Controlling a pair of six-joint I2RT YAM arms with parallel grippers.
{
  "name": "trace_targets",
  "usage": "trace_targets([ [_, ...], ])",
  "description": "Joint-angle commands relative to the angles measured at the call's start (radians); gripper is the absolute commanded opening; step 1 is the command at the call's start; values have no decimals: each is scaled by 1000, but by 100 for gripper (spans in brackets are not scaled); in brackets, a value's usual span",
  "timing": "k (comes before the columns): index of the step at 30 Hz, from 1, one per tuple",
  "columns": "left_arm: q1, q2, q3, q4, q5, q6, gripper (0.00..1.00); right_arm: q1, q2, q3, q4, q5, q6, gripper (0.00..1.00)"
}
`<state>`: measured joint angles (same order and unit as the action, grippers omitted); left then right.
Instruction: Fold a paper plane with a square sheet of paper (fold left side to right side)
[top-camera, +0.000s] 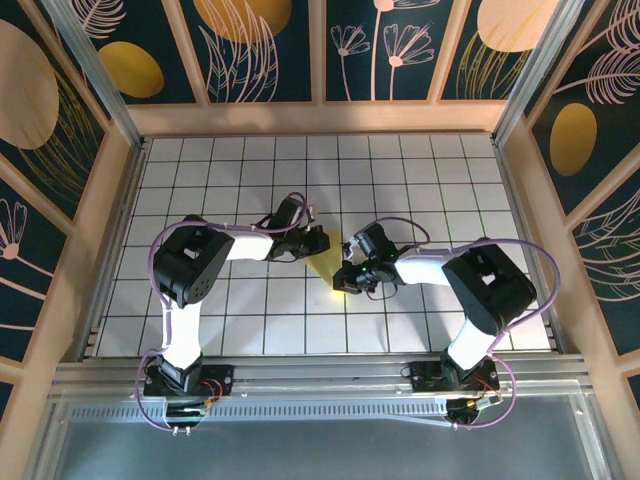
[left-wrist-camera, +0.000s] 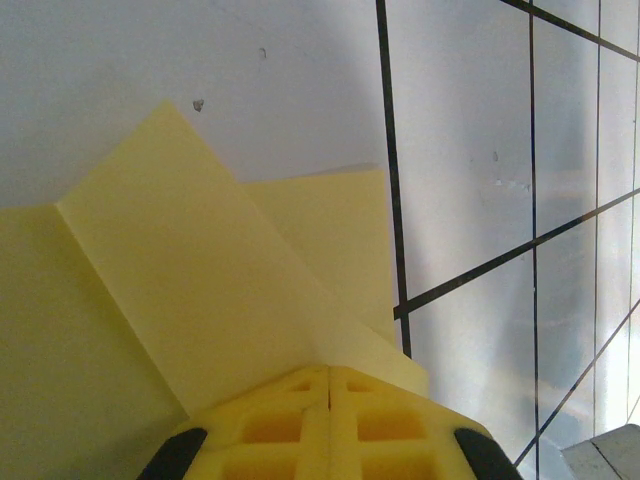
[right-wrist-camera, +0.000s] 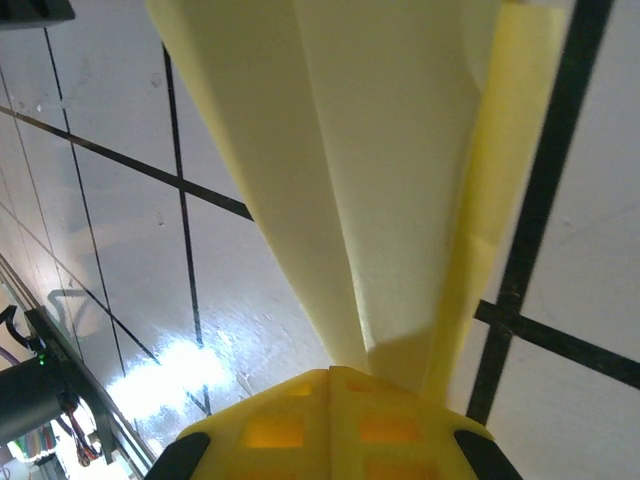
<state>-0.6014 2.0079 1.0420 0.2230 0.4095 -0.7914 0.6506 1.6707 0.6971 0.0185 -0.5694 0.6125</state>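
The pale yellow sheet of paper, partly folded into a narrow wedge, lies mid-table between both grippers. My left gripper is at its far end. In the left wrist view a diagonal flap of the paper rises from a flatter layer and runs into the shut yellow fingertips of the left gripper. My right gripper is at the paper's near end. In the right wrist view, long creased folds of the paper fan out from the shut right gripper, held above the tiles.
The table is a white tiled grid with black lines, walled by wooden frames at the back and sides. Free tiles lie all around the two arms. A metal rail runs along the near edge.
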Motion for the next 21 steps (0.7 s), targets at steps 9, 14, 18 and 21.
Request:
trace_targets([
  [9,12,51,-5,-118,-93,0,0,-16,28,-55,-3,-16,22,0],
  [14,25,60,14,-116,-104,-10,0,-16,20,-99,-22,-30,21,0],
  [18,26,57,29,-80,-66,-8,0,-17,41,-123,-16,-38,13,0],
  [21,26,22,30,-47,-27,-1,0,-28,53,-138,16,-38,21,0],
])
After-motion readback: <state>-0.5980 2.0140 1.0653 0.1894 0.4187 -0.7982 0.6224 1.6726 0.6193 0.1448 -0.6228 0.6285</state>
